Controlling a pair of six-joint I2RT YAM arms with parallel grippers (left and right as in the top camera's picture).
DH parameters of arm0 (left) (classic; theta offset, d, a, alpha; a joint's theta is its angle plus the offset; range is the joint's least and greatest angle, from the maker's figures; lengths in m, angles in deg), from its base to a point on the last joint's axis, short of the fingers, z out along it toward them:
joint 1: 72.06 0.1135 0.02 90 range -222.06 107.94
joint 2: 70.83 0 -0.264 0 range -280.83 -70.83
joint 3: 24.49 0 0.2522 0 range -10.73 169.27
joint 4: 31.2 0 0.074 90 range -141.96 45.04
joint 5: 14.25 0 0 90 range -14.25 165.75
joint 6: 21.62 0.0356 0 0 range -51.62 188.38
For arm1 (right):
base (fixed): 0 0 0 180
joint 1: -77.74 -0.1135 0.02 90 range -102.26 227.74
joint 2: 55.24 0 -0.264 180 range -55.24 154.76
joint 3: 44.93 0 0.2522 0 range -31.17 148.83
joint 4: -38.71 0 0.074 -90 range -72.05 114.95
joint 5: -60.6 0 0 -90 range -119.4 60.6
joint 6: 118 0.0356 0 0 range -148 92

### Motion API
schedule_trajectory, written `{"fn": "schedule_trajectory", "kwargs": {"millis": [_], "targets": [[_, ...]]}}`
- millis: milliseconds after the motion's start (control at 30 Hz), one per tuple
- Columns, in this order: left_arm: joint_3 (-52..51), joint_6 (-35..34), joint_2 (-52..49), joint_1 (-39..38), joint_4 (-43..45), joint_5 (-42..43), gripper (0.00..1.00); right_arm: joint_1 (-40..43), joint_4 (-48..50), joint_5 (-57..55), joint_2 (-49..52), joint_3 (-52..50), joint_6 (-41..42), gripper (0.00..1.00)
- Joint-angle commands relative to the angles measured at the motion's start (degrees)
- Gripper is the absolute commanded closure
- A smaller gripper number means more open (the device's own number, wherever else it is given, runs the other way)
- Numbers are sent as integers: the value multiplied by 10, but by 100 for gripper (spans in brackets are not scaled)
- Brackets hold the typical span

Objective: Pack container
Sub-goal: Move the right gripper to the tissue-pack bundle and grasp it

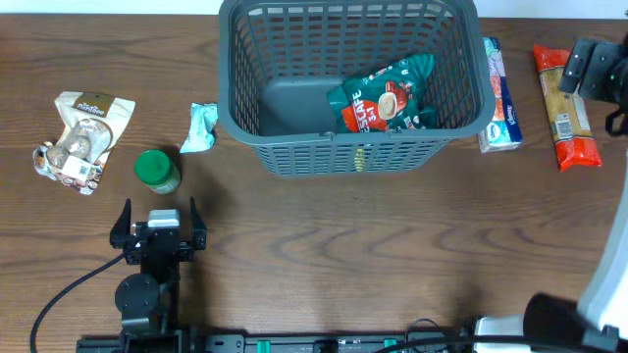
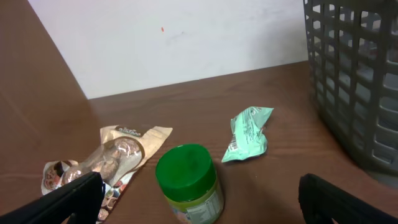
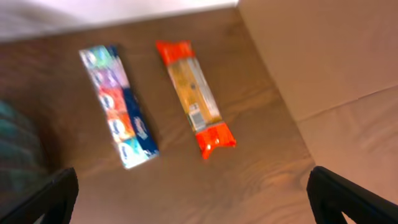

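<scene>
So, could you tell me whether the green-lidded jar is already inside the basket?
No, the jar stands on the table, left of the basket and outside it.

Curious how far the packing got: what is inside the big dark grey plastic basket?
The dark grey plastic basket holds one teal and red foil packet, at its right. Anything beneath is hidden.

The container (image 1: 294, 147) I'm packing: dark grey, lattice-slotted sides. Bag (image 1: 385, 98) in it: teal, red-and-white print. Jar (image 2: 186, 180): bright green lid. Wrapper (image 2: 249, 134): mint green. Long packet (image 3: 194, 99): tan, orange-red ends.
</scene>
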Motion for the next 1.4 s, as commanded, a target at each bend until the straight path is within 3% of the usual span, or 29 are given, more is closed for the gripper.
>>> {"fn": "schedule_trajectory", "kwargs": {"millis": [0, 300, 667, 867, 1367], "targets": [[-17, 7, 3, 2, -11, 2, 1, 22, -5, 35, 51, -1, -48, 1], [-17, 7, 3, 2, -11, 2, 2, 31, -11, 136, 198, -1, -73, 1], [-17, 7, 3, 2, -11, 2, 1, 31, -17, 153, 346, -1, -91, 1], [-17, 7, 3, 2, -11, 2, 1, 31, -3, 209, 387, -1, -117, 1], [-17, 7, 3, 2, -11, 2, 1, 31, 36, 212, 416, -11, -121, 1]]}}
